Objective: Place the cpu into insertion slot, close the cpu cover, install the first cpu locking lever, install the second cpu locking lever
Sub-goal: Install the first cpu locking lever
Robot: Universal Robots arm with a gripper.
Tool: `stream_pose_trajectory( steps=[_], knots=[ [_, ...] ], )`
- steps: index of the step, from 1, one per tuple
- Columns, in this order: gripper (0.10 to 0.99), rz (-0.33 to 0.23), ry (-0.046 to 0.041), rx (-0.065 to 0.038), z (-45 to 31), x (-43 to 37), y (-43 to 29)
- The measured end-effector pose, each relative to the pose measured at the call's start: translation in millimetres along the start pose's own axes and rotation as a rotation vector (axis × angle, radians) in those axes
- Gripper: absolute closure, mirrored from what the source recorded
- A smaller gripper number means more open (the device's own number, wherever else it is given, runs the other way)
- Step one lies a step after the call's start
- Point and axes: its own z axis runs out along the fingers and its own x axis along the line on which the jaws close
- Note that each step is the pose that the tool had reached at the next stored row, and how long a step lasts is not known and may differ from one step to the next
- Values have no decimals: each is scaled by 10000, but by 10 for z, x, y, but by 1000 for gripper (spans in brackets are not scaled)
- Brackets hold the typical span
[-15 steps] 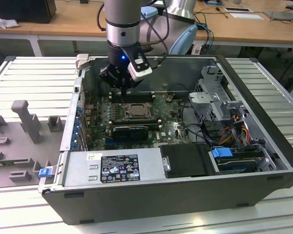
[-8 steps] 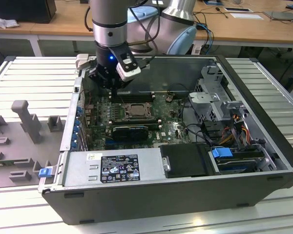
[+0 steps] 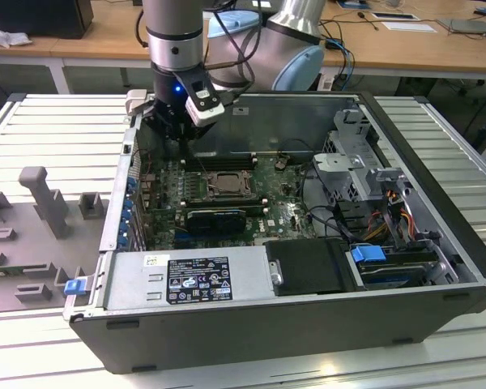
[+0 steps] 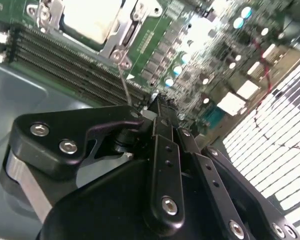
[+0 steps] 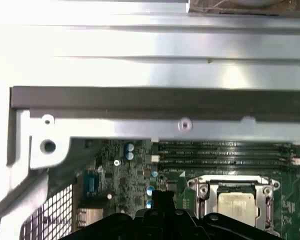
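Second wrist view: the gripper (image 4: 159, 100) — black, angular, its links bolted together — hangs over the green board (image 4: 200, 65) with its fingers pressed close, tips meeting. A thin wire lever (image 4: 124, 80) slants up from a corner of the slot (image 3: 227, 198) toward them; whether it touches them cannot be told. The cpu (image 4: 90, 20), a flat pale-silver square, lies face up in the slot. The cover (image 4: 121, 39) sits flat over its edges, bright stamped metal here and dark in the exterior view. Long black memory slots (image 4: 65, 65) run parallel to one side of the cpu.

The exterior view takes in the whole case (image 3: 267, 340), lying open on a ribbed metal table (image 3: 32, 121). The arm (image 3: 174, 32) reaches in near the wall on the exterior view's left, just beyond the slot. A labelled grey supply (image 3: 186, 279), a black box (image 3: 308, 267) and tangled cables (image 3: 389, 211) lie nearer the camera.

The first wrist view adds the case's brushed steel rim (image 5: 140, 130) and a perforated grille (image 5: 55, 210).
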Motion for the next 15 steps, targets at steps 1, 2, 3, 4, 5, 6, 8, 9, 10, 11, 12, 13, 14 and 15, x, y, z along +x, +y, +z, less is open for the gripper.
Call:
stream_pose_trajectory(
  steps=[1, 2, 3, 4, 5, 6, 8, 9, 10, 11, 12, 13, 14, 15],
  knots=[
    [980, -1, 0, 0, 1, -4, 11],
    [980, -4, 1, 1, 1, -8, 13],
    [980, -4, 1, 0, 1, -12, 13],
    [980, -3, 1, 0, 1, -15, 13],
    [980, -3, 1, 0, 1, -25, 14],
    [980, -2, -1, -1, 2, -38, 14],
    [980, -2, 0, -1, 2, -75, 13],
    [980, -2, 1, 1, 2, -85, 13],
    [980, -2, 0, 0, 2, -92, 13],
    [980, -2, 0, 0, 2, -99, 13],
    [980, -2, 0, 0, 2, -106, 13],
    [980, -2, 0, 0, 2, -125, 12],
    [980, -2, 1, 0, 2, -134, 12],
    [980, -3, 1, 1, 1, -140, 12]
  ],
)
